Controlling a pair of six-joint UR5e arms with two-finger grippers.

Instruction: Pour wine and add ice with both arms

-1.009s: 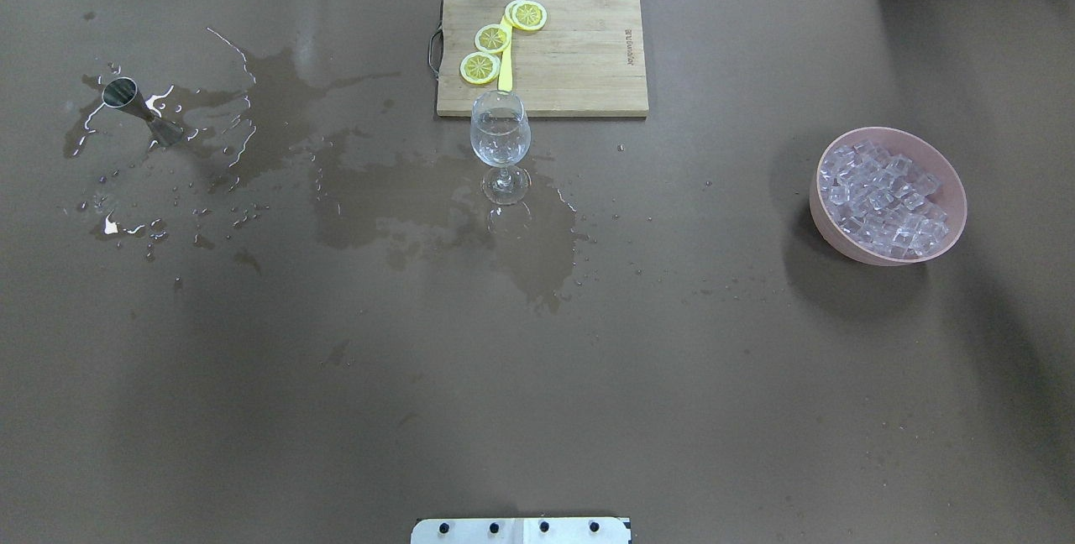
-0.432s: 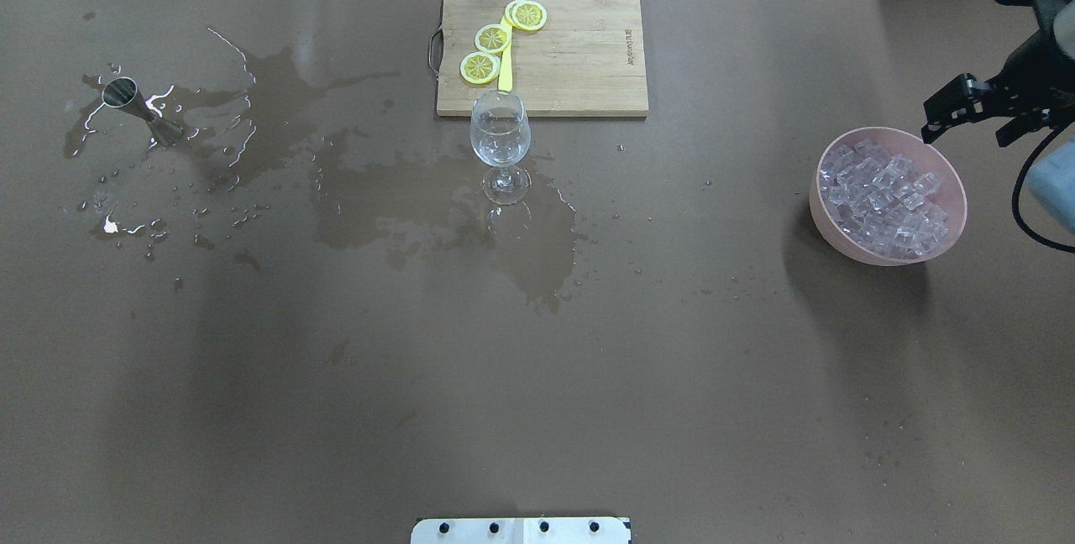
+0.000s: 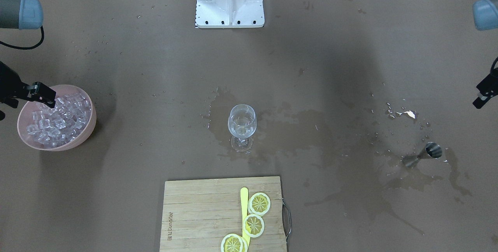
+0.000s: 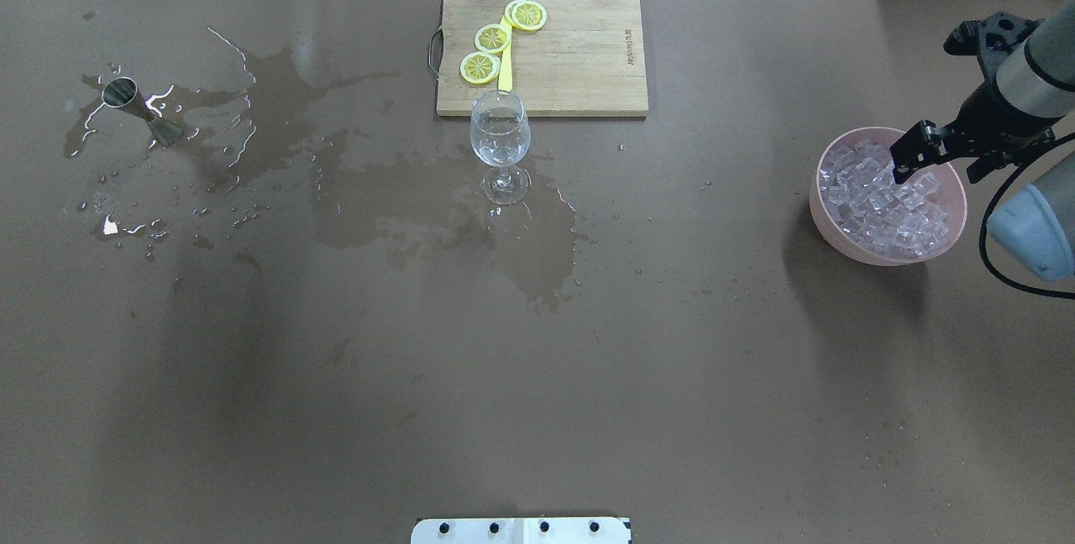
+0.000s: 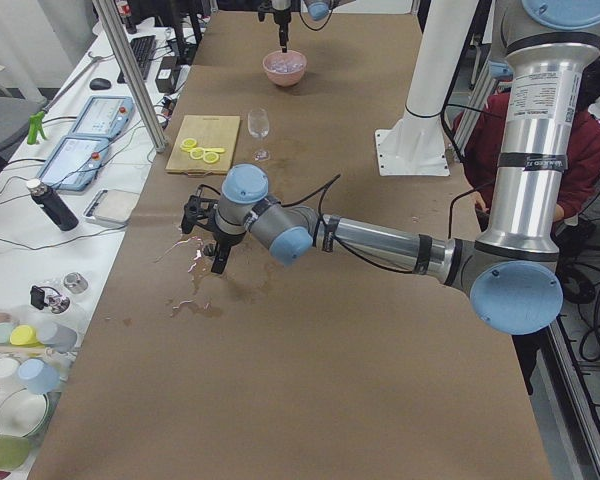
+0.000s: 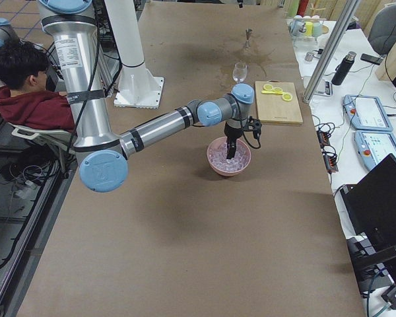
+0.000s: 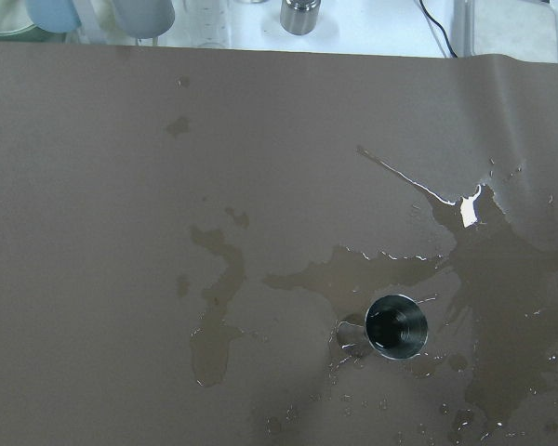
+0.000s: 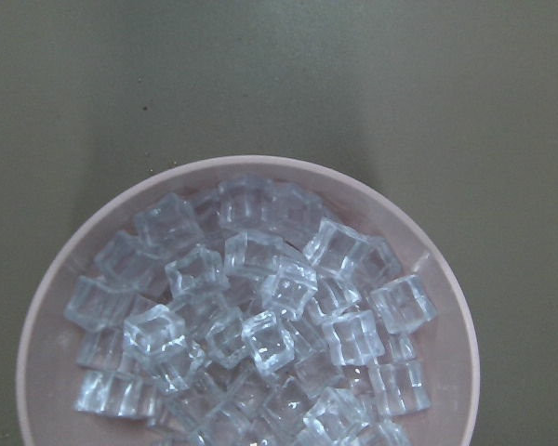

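Hovering above the round pink bowl (image 4: 830, 232), the right gripper (image 4: 941, 159) has its black fingers spread wide and holds nothing. The heap of small transparent ice cubes (image 4: 878, 204) fills the bowl just beneath it. A little clear wine (image 4: 500, 143) sits in the stemmed glass (image 4: 506, 183), which stands mid-table on a dark wet stain (image 4: 537, 250), just in front of the wooden cutting board (image 4: 579, 57) with its yellow lemon slices (image 4: 480, 67). The left gripper (image 5: 204, 245) hangs over the wet patch near the steel jigger (image 4: 138, 106). Its fingers are wide apart, and nothing shows in its grasp.
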